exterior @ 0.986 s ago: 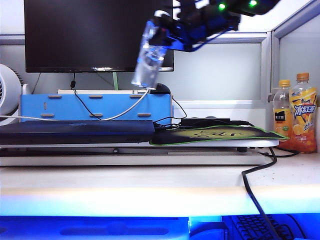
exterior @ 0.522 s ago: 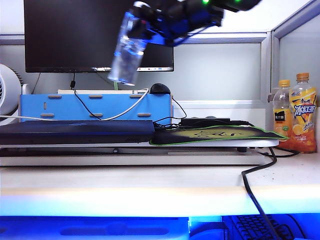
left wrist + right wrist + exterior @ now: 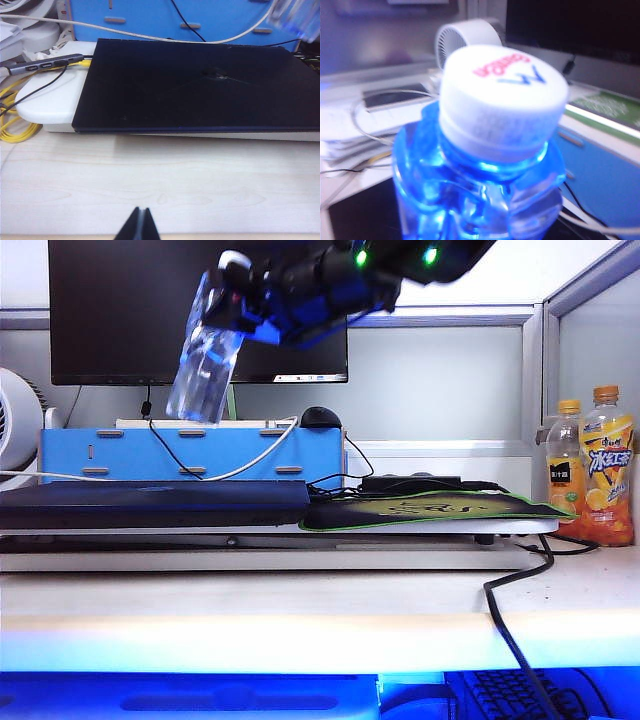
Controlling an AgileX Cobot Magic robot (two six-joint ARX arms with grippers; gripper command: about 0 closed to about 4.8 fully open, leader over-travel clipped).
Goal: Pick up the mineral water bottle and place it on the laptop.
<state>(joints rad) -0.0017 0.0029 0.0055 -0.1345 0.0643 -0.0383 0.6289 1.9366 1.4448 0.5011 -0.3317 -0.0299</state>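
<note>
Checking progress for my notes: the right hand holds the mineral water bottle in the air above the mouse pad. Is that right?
Not quite. In the exterior view the right hand holds the mineral water bottle in the air above the laptop, not the mouse pad.

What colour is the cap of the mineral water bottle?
White, with red and blue lettering; the cap shows best in the right wrist view.

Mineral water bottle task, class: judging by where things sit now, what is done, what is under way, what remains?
Done: the right claw holds the mineral water bottle, lifted and tilted. Under way: it hangs above the laptop. Left: lowering and releasing it there. The left claw is shut over the desk.
</note>
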